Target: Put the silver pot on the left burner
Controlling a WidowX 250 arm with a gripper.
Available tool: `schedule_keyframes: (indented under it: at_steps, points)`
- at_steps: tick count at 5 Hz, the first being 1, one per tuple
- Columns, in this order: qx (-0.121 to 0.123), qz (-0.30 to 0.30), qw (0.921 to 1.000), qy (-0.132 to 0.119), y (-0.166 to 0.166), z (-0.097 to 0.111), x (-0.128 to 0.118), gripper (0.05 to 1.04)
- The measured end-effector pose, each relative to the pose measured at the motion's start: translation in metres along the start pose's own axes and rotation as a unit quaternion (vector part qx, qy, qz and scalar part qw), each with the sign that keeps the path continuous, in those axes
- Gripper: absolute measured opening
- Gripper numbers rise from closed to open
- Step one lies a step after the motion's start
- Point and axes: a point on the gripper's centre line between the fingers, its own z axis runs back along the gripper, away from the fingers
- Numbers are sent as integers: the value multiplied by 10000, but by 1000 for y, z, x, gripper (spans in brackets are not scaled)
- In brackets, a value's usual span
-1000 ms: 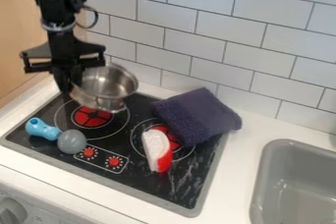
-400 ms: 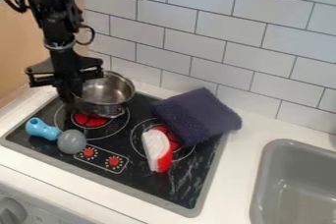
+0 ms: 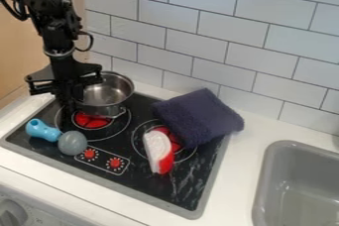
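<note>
The gripper [image 3: 71,102] is pinched nearly closed on the left side of the silver pot [image 3: 109,94], which is upright, over the far part of the left burner [image 3: 90,122]. I can't tell whether its base touches the stove [image 3: 149,189]. If the pincer lets go while there's a gap below, the pot may drop and tip, as it's held at only 1 side. Let go here, it could also end up too far back, since the red centre shows on the near side. A finger catching the rim might drag it on the way out.

Near and left lies a blue and grey toy [image 3: 71,143], which the pot could bump if it comes too far forward. To the right, a red and white toy [image 3: 157,149] and a dark cloth [image 3: 200,116] cover parts of the right burner [image 3: 189,154], leaving the left side unblocked.
</note>
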Motion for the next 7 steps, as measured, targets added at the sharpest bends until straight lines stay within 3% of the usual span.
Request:
schedule_keyframes:
  at_steps: [2, 3, 5, 7]
  points:
    - [8, -46, 10000, 80, 0, 0, -2, 821]
    - [-21, -43, 10000, 42, 0, 1, -1, 1007]
    - [-182, -10, 9987, -472, -2, 47, 5, 998]
    - [-439, -46, 9949, -904, -4, 102, -7, 998]
